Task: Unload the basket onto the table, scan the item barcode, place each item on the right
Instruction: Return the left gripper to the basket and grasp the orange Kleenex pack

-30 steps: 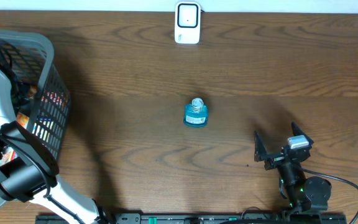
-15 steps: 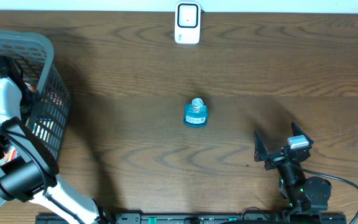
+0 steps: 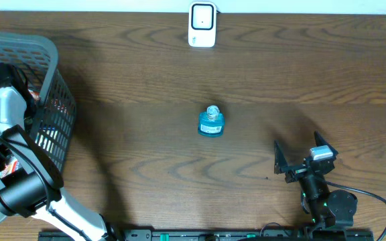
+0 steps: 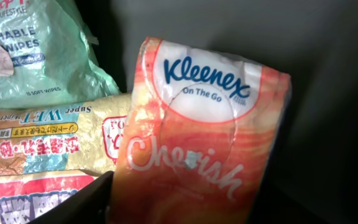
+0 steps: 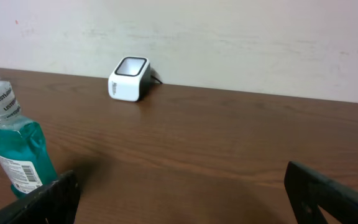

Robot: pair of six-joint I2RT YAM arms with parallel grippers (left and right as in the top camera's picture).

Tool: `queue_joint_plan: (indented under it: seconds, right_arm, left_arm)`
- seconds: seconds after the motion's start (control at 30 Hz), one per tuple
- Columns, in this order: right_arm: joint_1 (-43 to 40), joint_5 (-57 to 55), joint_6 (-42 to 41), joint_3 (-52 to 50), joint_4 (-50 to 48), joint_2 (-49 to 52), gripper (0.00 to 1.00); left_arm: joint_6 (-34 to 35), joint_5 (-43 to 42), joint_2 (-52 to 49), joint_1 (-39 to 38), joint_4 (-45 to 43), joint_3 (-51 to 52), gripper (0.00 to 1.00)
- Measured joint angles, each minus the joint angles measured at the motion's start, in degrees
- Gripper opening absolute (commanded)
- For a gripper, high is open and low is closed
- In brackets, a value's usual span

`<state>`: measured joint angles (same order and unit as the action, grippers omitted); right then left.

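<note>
Wooden table (image 3: 146, 73); right pincer (image 5: 180, 191) wide apart; left pincer (image 4: 225, 208) at Kleenex pack (image 4: 204, 130), grip uncertain

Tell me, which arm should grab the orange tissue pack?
Left. The left tool is inside the basket, straddling the Kleenex pack; the right tool sits open, far across the table.

the tissue pack (image 4: 197, 137) is orange, the bottle (image 3: 211, 124) teal, the scanner (image 3: 202, 25) white.

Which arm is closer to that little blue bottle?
Right. The right gripper is nearby, right of the blue bottle; the left gripper is far off inside the basket.
</note>
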<state>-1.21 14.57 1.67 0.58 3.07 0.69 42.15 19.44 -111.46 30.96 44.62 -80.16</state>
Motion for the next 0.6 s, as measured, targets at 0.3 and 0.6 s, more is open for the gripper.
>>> queue_joint_plan:
  seconds: [0.3,0.6]
  right_arm:
    - [0.0,0.02,0.0,0.0,0.0,0.0,0.99]
    - [0.0,0.0,0.0,0.0,0.02,0.0,0.99]
  left_arm:
    - [-0.26,0.02,0.0,0.0,-0.2,0.0,0.34]
    - [-1.79,0.0,1.81,0.0,-0.04,-0.02,0.31]
